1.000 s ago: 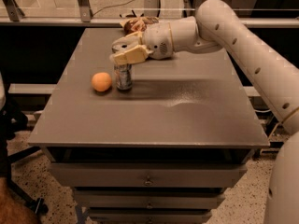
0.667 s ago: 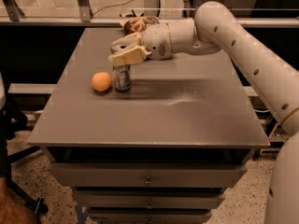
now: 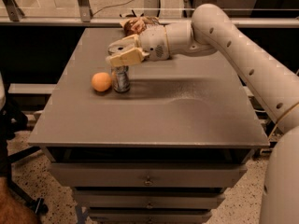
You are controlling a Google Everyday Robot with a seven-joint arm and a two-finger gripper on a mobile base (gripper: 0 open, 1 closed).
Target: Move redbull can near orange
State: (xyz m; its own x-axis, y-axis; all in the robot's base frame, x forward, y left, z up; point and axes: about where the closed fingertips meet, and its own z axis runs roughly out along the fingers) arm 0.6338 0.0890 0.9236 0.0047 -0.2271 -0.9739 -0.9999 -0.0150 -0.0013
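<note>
One desk (image 3: 187, 120), with three drawer fronts (image 3: 147, 175) beneath its top. On it, three items: one redbull can (image 3: 121, 80), one orange (image 3: 101, 81) at the can's 9 o'clock, and one brown chip bag (image 3: 135, 24) at the desk's 12 o'clock edge. One robot arm (image 3: 233, 45) bearing one claw (image 3: 124, 57), which sits around the can's upper part, toward the desk's 10 o'clock.

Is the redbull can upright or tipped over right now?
Upright: the redbull can stands on its base beside the orange, sides vertical, with the gripper around its upper part.
</note>
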